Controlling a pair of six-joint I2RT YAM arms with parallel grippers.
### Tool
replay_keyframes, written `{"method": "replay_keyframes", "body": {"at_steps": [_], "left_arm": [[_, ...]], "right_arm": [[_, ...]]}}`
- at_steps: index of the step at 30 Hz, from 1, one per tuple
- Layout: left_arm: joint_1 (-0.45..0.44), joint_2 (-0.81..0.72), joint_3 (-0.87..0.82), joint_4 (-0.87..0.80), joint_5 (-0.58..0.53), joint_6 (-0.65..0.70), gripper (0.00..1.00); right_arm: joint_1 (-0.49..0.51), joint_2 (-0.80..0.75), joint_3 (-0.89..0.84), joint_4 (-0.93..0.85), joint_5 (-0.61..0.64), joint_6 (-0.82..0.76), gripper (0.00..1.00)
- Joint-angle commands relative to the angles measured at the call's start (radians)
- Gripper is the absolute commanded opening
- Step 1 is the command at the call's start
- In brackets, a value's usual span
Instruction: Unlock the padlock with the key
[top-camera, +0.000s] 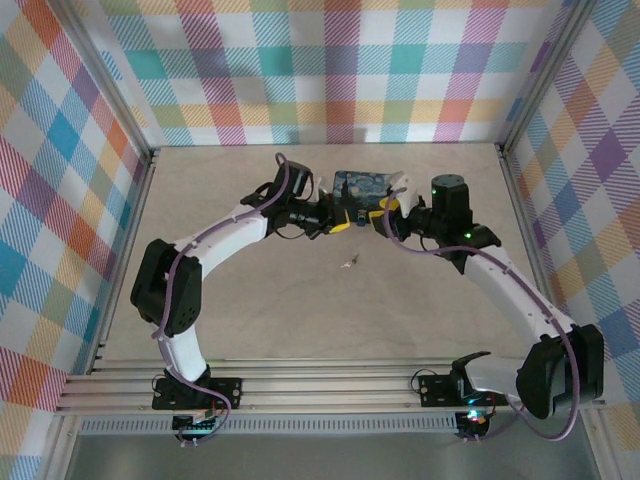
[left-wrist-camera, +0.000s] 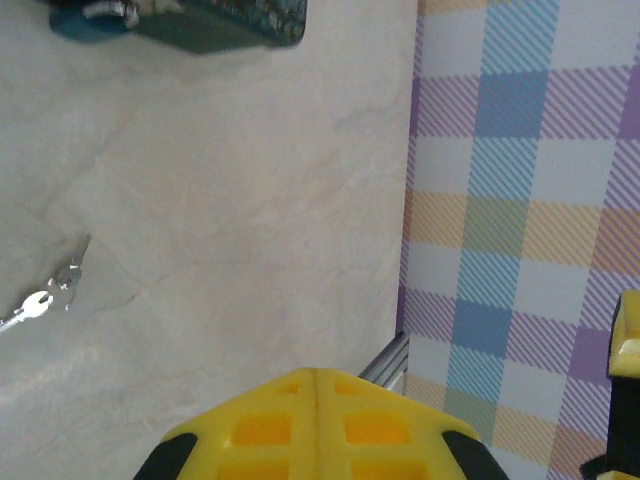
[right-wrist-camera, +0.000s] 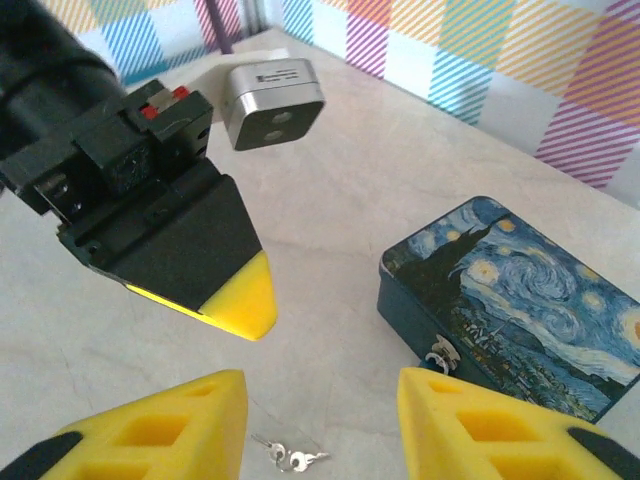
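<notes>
Beige marbled counter (top-camera: 250, 310) bounded by plaid walls (top-camera: 60, 150); top view read from left to right.

(a) My left arm (top-camera: 200, 250) arches from the lower left toward the frame's centre. My left end effector (top-camera: 341, 223) has its yellow fingers pressed together with nothing visible between them. The left wrist view shows the closed pair at bottom centre (left-wrist-camera: 315, 390). The right wrist view shows the same yellow tip at left of centre (right-wrist-camera: 250, 305), off the counter.

(b) Key (top-camera: 350, 262): small and silver, lying flat on the bare counter just below centre, near both end effectors and touched by neither. It lies at the left edge of the left wrist view (left-wrist-camera: 40, 300) and at the bottom of the right wrist view (right-wrist-camera: 290, 458).

(c) Starry-night tin (top-camera: 362, 186): above centre, lid down. The padlock (right-wrist-camera: 440, 355) is a tiny piece at the middle of the tin's near wall; its details are too small to tell.

(d) My right end effector (top-camera: 388, 207): right of the tin, fingers apart and empty, straddling the key from above in its own view (right-wrist-camera: 320, 395).
</notes>
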Motion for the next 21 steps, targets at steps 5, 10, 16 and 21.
{"method": "replay_keyframes", "body": {"at_steps": [5,10,16,21], "left_arm": [[-0.018,0.055,0.208,-0.360,-0.137,0.241,0.01],[-0.084,0.149,0.299,-0.531,-0.247,0.399,0.22],[-0.159,0.271,0.381,-0.626,-0.348,0.497,0.32],[-0.189,0.370,0.457,-0.685,-0.400,0.570,0.34]], "right_arm": [[-0.001,0.034,0.046,-0.102,0.131,0.325,0.43],[-0.001,0.104,0.067,-0.200,0.144,0.442,0.42],[-0.026,0.127,0.049,-0.227,0.183,0.558,0.42],[-0.076,0.146,0.045,-0.268,0.184,0.611,0.42]]}}
